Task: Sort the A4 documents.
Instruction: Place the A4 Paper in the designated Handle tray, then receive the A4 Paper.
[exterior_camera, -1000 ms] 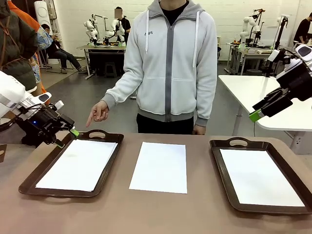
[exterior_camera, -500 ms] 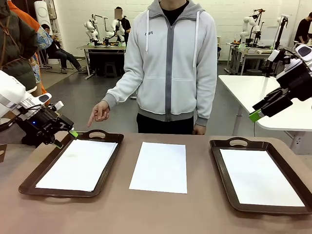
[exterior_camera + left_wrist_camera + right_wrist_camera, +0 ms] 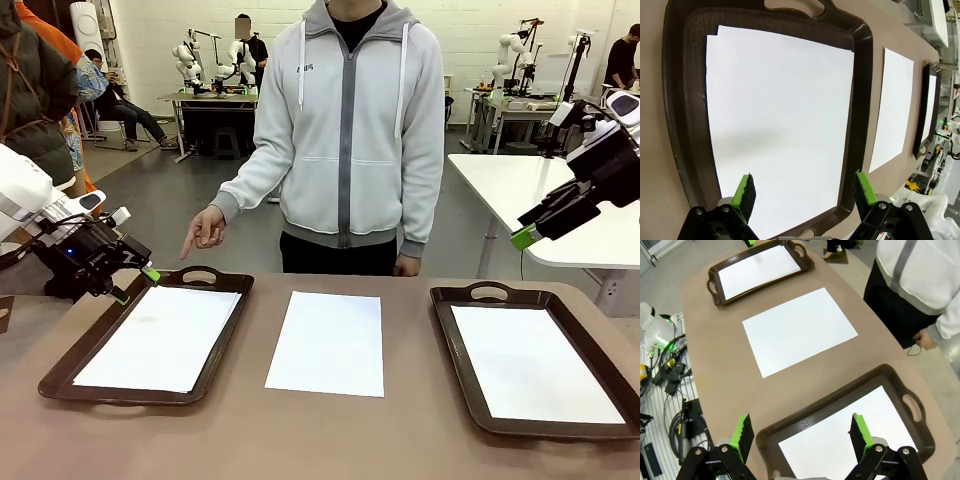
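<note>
Stretching across a busy lab, brown table (image 3: 330,430), grey floor (image 3: 190,190)

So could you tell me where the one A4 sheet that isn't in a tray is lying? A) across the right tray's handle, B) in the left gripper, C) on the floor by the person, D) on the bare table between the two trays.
D: the loose A4 sheet lies flat on the table, between the left tray and the right tray, touching neither.
</note>
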{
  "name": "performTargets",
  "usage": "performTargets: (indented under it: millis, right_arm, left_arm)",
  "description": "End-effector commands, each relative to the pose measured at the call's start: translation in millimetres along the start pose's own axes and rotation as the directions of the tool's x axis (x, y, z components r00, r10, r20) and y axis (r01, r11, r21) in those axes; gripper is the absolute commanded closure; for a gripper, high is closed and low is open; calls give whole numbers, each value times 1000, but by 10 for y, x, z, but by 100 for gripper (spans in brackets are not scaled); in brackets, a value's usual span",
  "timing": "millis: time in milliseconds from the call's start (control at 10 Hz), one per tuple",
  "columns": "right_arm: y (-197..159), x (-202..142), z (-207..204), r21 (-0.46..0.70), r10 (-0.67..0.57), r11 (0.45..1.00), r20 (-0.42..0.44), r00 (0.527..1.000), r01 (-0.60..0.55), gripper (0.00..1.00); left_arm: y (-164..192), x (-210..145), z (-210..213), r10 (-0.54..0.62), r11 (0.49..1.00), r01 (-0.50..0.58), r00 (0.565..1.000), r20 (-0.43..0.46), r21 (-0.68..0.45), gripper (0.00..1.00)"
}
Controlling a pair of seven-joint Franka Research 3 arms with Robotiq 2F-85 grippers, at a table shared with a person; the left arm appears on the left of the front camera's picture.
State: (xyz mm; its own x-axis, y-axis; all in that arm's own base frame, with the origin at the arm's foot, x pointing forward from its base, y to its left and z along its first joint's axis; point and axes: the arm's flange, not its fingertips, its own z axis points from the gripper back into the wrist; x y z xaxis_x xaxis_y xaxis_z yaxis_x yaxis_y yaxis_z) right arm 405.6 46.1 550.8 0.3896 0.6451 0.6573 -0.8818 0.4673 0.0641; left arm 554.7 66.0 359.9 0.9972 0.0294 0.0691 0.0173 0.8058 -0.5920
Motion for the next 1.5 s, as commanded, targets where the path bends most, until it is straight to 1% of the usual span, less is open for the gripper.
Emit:
performTargets:
  millis: [0,1400]
  right_arm:
    - [3,1,-5,-8,0,1000,-10,1000,0,0]
    - [3,1,-5,-8,0,1000,-10,1000,0,0]
  left_arm:
    - [9,32,5,-1,1000,1,1000,-1,19,0]
    - [9,32,5,-1,1000,1,1000,-1,19,0]
